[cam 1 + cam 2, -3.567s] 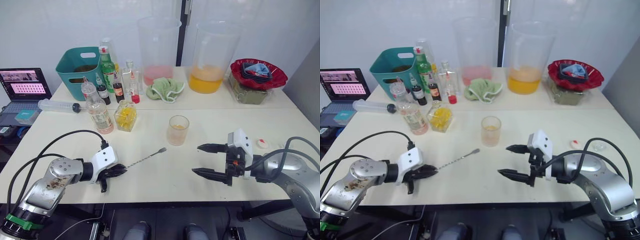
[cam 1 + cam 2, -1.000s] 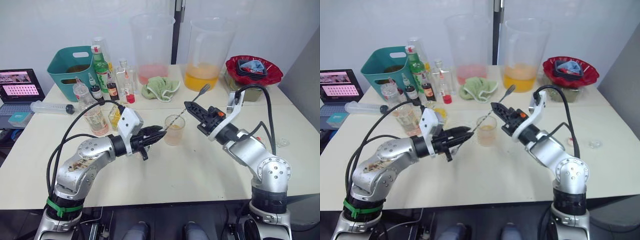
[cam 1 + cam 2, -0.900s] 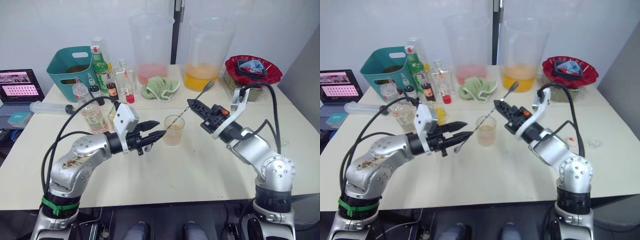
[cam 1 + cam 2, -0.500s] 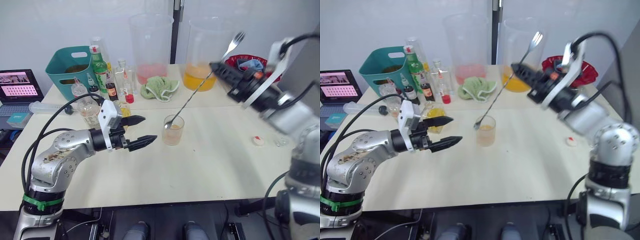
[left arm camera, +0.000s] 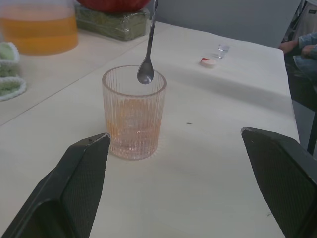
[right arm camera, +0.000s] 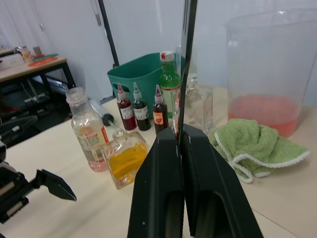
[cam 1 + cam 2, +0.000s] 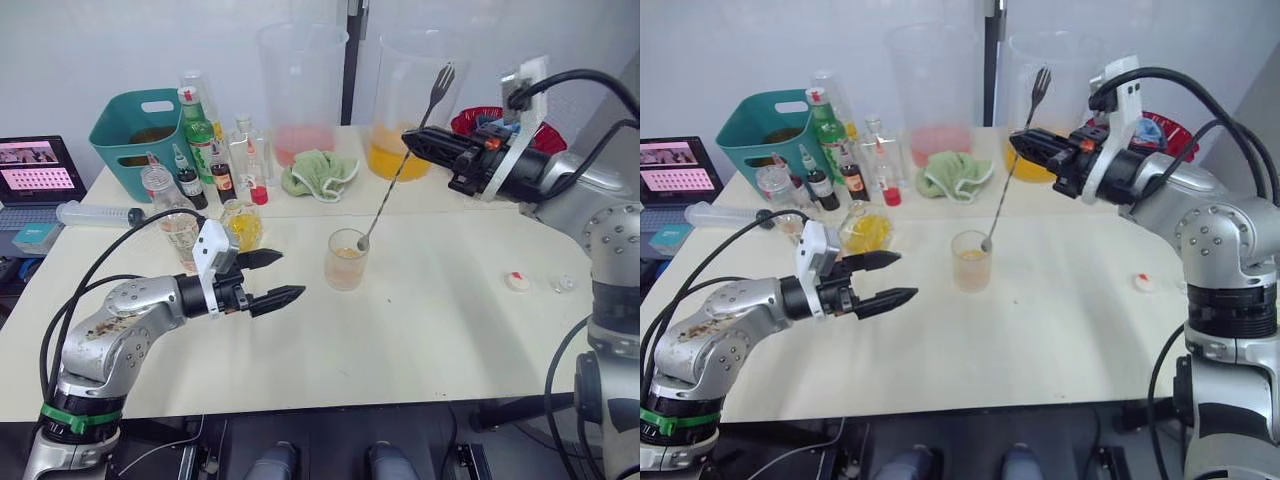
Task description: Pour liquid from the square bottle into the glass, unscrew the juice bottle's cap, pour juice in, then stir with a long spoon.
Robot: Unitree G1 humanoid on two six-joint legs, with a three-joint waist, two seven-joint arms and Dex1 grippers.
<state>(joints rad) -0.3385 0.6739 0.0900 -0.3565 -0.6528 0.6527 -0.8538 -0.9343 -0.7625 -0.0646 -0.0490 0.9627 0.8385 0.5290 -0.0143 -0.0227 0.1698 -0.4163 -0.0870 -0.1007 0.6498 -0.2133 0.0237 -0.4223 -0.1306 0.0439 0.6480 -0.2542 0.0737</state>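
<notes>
Stage: stirring, last step. Glass (image 7: 346, 259), centre of the head view, holds a low layer of pale orange-pink liquid; both pours judged done. Juice bottle (image 7: 176, 219), uncapped, and square bottle (image 7: 241, 222) stand at centre left; juice bottle's cap (image 7: 517, 281) lies at right, well apart. Long spoon (image 7: 397, 176): stem pinched between the closed fingers of the right gripper (image 7: 410, 143), bowl at the glass rim, not yet in the liquid. Left gripper (image 7: 272, 277): fingers spread wide, empty, near the glass. Surface: pale cream table (image 7: 420, 340); green towel (image 7: 322, 172), two large beakers, teal bin (image 7: 132, 138), red bowl at top. Room: white wall, laptop (image 7: 32, 166) at far left.
</notes>
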